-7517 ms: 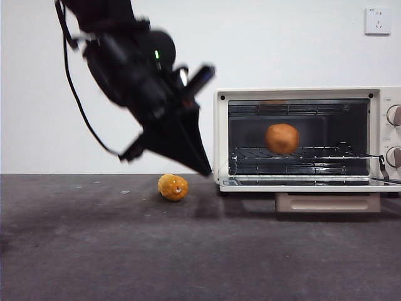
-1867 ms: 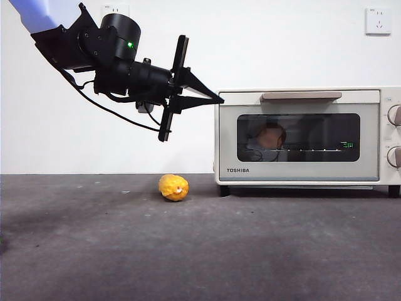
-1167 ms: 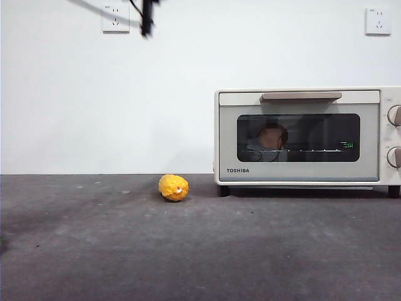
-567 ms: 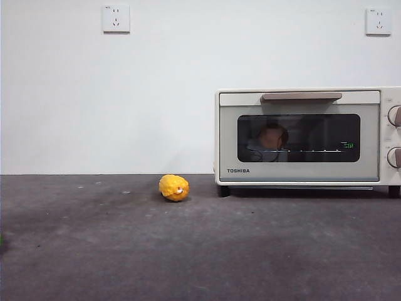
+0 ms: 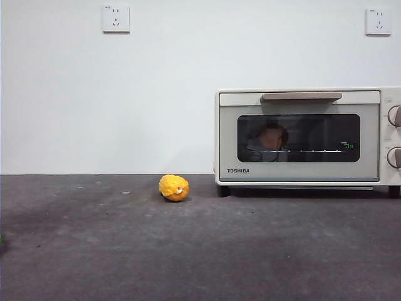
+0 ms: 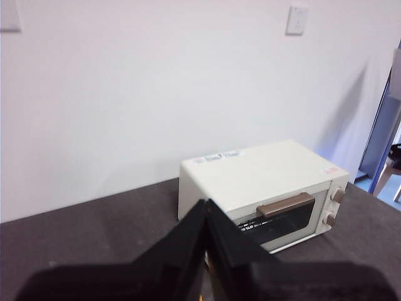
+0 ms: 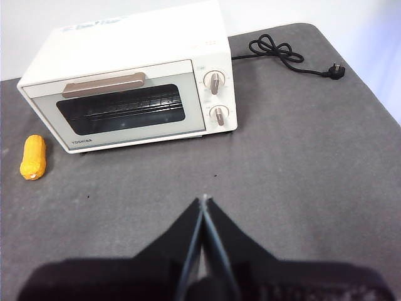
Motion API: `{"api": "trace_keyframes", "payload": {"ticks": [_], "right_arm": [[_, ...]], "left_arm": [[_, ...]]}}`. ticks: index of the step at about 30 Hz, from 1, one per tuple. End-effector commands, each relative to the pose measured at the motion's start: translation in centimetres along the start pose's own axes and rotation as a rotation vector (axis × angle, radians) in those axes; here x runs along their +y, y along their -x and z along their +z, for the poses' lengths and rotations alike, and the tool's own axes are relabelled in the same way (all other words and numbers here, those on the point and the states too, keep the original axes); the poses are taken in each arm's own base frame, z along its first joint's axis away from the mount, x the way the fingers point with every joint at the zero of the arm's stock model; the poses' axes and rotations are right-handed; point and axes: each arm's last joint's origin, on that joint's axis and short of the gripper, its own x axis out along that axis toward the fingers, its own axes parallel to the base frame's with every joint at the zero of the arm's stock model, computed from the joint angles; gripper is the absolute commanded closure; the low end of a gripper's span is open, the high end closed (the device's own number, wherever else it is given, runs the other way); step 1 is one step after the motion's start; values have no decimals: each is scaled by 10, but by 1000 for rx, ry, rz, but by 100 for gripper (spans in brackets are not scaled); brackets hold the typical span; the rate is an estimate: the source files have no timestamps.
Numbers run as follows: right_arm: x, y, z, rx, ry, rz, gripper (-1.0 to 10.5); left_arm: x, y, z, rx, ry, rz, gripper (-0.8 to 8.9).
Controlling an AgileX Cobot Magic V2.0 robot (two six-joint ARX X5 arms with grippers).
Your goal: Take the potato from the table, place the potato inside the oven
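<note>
The potato (image 5: pixel 271 136) shows dimly as an orange-brown lump behind the dark glass of the cream-white oven (image 5: pixel 301 103), resting on the wire rack inside. The oven door is closed, with its bar handle (image 5: pixel 301 96) at the top. The oven stands on the dark grey table (image 5: pixel 188 251) at the right. No arm appears in the front view. My left gripper (image 6: pixel 205 204) hangs high above the table, shut and holding nothing, looking down at the oven (image 6: pixel 250 172). My right gripper (image 7: pixel 204 200) is also shut and holding nothing, well in front of the oven (image 7: pixel 125 44).
A small bumpy yellow fruit-like object (image 5: pixel 173 187) lies on the table left of the oven, also visible as that yellow object (image 7: pixel 32 157) in the right wrist view. The oven's black power cord (image 7: pixel 288 53) trails behind its knob side.
The oven door, open 6 s ago with the potato on the rack, is closed. The arm beside the oven rose out of the front view; it is still moving.
</note>
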Motion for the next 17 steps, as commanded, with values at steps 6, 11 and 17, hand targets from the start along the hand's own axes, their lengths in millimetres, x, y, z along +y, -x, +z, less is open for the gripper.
{"api": "trace_keyframes", "payload": {"ticks": [6,11,17], "right_arm": [[-2,1,-2,12,10,-9,946],[-2,1,-2,12,10,-8,946],[-2,1,-2,12,10,-8,946]], "left_arm": [[0,-1,-1,5,-18,-8,818],[0,-17,-5,55,-35,-5,818],[12,-36,-16,187,-235,64,818]]}}
